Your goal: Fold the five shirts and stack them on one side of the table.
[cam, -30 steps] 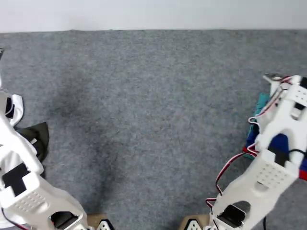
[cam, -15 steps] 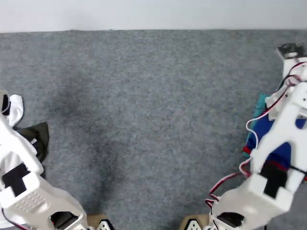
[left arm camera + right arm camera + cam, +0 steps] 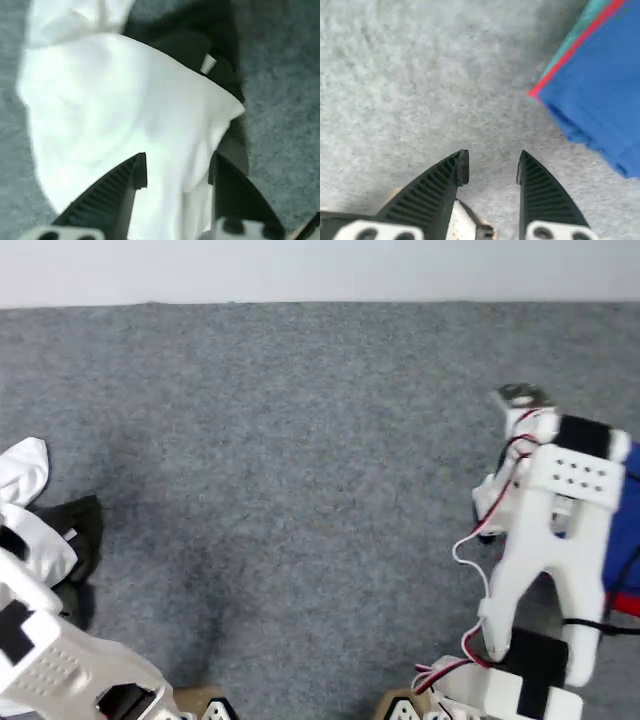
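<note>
A crumpled white shirt [image 3: 115, 110] lies over a black shirt [image 3: 200, 45] at the table's left edge, and both the white shirt [image 3: 24, 464] and the black shirt [image 3: 78, 528] show in the high view. My left gripper [image 3: 175, 172] hangs open just above the white cloth, one finger on each side of a fold. A folded blue shirt [image 3: 600, 80] tops a stack with red and teal edges [image 3: 570, 50] at the right edge of the table. My right gripper [image 3: 491, 167] is open over bare grey mat beside that stack [image 3: 630, 540], with nothing between its fingers.
A grey felt mat [image 3: 300, 440] covers the table up to a pale wall at the back. The left arm's white body [image 3: 50, 640] and the right arm's body [image 3: 555, 540] stand at the near edge, with a wide stretch of mat between them.
The right arm has swung from over the stack at the right edge inward toward the table's middle. The left arm has drawn back toward the near edge, uncovering more of the white shirt.
</note>
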Motion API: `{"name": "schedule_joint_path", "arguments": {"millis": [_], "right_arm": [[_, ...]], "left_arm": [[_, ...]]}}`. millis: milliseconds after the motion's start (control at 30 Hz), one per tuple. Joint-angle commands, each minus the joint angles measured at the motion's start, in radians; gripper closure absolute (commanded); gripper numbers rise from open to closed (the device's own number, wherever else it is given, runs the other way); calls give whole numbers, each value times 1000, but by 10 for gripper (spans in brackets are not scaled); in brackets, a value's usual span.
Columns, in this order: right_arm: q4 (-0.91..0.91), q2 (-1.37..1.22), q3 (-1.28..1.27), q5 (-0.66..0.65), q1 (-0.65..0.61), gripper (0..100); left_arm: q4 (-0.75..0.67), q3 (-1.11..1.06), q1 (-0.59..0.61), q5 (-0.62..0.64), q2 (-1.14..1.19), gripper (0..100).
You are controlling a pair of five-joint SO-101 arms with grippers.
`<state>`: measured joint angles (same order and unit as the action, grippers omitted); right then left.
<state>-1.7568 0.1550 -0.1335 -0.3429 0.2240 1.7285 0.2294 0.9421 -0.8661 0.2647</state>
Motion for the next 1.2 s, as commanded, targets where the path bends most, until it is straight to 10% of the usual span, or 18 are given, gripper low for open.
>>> {"name": "schedule_joint_path", "arguments": {"millis": [0,200,600,1167], "right_arm": [[-38,51,-2,54,-42,833],[-38,53,-2,57,-48,833],[-38,59,-2,58,-51,833],[-38,59,-2,58,-47,833]], "left_arm": [[-26,-22,18,-23,49,805],[-26,27,21,-25,167,994],[2,493,-17,210,-66,987],[-75,1038,-466,600,-77,987]]}}
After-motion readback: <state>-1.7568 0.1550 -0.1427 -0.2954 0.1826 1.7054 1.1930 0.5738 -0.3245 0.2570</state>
